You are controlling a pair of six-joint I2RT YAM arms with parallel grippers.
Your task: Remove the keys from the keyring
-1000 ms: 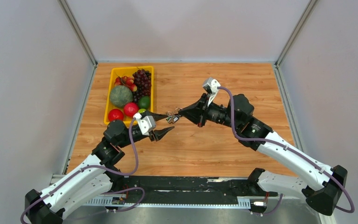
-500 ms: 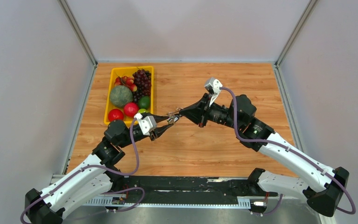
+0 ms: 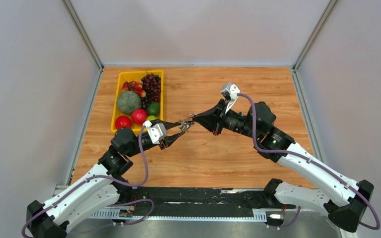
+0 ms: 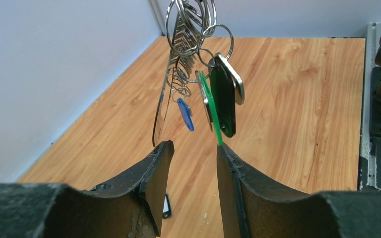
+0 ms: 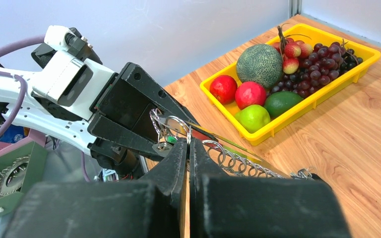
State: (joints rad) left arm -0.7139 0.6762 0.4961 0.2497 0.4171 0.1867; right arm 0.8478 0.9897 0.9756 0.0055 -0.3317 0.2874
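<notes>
The keys (image 4: 223, 96) hang in the air as a cluster of silver rings with a dark green key, a green tag (image 4: 207, 101) and a blue tag (image 4: 184, 114). The keyring (image 4: 162, 106), a long silvery flat loop, hangs among them. In the top view the cluster (image 3: 184, 124) is between both grippers above the table. My right gripper (image 5: 188, 141) is shut on a silver ring of the keyring at the top of the cluster. My left gripper (image 4: 194, 146) is open just below the tags. The green tag's tip touches its right finger.
A yellow tray (image 3: 115, 99) of fruit stands at the back left; it also shows in the right wrist view (image 5: 297, 116). A small black item (image 4: 166, 206) lies on the wooden table under the left gripper. Grey walls enclose the table.
My left gripper has narrowed its jaws. My right arm has shifted slightly right while holding the ring.
</notes>
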